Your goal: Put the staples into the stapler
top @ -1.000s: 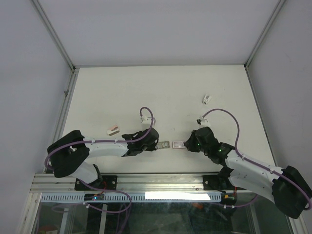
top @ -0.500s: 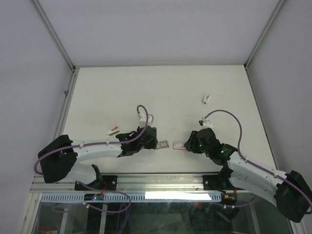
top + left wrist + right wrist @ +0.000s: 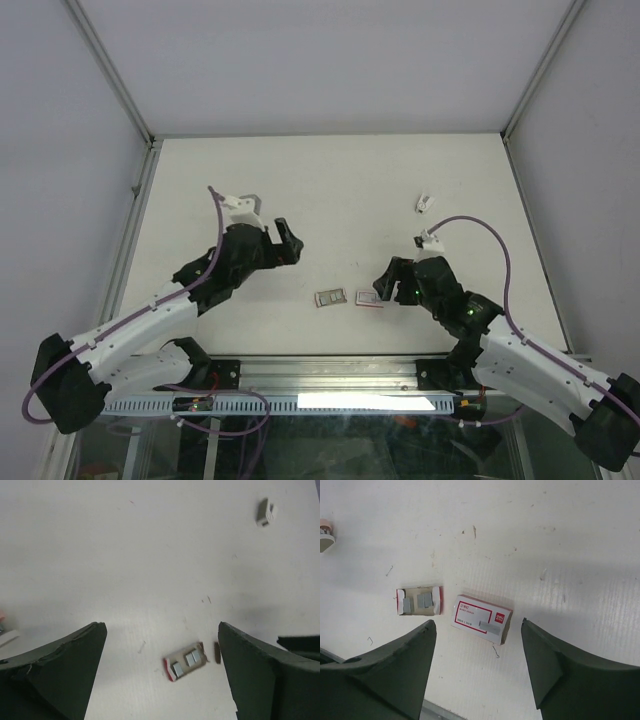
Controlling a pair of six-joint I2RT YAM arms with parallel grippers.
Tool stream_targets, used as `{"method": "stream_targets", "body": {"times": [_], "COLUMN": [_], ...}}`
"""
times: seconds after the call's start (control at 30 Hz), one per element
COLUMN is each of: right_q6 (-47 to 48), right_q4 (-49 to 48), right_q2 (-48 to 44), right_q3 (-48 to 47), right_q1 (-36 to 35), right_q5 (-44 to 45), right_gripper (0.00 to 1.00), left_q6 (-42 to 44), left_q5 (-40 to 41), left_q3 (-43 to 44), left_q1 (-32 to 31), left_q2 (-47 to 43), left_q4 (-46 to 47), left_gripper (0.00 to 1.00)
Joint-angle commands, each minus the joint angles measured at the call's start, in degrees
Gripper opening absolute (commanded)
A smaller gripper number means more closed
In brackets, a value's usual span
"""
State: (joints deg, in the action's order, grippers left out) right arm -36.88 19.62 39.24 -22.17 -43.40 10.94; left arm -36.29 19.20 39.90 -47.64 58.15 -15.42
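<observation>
**A:** Where are the staples?

**B:** In two parts, side by side near the front edge of the table. The inner tray lies out of the white, red-labelled box sleeve, just to its left and not touching it. The grey staple strips face up.

**A:** Is either arm holding anything?

**B:** No. The left gripper has its fingers spread wide with only bare table and the tray far below. It sits high and off to the left, well apart from both parts. The right gripper also has its fingers apart. It hovers just above the sleeve, and nothing is pinched.

**A:** Why is it laid out like that?

**B:** I'd say it is for access. With the tray out of the sleeve, the strips are exposed and a finger can reach one. Keeping the two parts apart also means the sleeve won't be dragged along. Both parts lie flat, so they shouldn't tip.

**A:** And the stapler?

**B:** There is a small white object further back on the right. It may be the stapler, but it is too small to be sure. If it is, it must be brought over and opened. Loading hasn't begun.
</observation>
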Motion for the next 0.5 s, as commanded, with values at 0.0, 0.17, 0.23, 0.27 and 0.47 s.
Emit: {"method": "stream_targets", "body": {"times": [0.0, 0.17, 0.23, 0.27, 0.47], "right_q6": [1.7, 1.9, 2.0, 2.1, 2.2], "right_q4": [-2.3, -4.6, -5.1, -5.3, -6.8], "right_q2": [0.3, 2.2, 2.2, 2.0, 1.0], "right_q3": [-1.7, -1.0, -0.7, -0.4, 0.9], "right_q1": [0.2, 0.2, 0.2, 0.2, 0.2], "right_q5": [0.3, -1.8, -2.4, -2.6, -3.2], "right_gripper": [0.73, 0.74, 0.74, 0.74, 0.75], "left_q6": [1.1, 1.4, 1.8, 1.8, -1.6], "left_q5": [-5.2, 2.2, 5.1, 5.9, 7.4], "left_q3": [-2.5, -6.6, -6.9, -7.0, -8.7], "left_q1": [11.5, 21.2, 23.1, 23.8, 28.1], "left_q2": [-4.5, -2.9, -1.4, -0.6, 0.6], "left_q4": [-1.0, 0.6, 0.5, 0.6, 0.4], "left_gripper": [0.99, 0.99, 0.99, 0.99, 0.99]}}
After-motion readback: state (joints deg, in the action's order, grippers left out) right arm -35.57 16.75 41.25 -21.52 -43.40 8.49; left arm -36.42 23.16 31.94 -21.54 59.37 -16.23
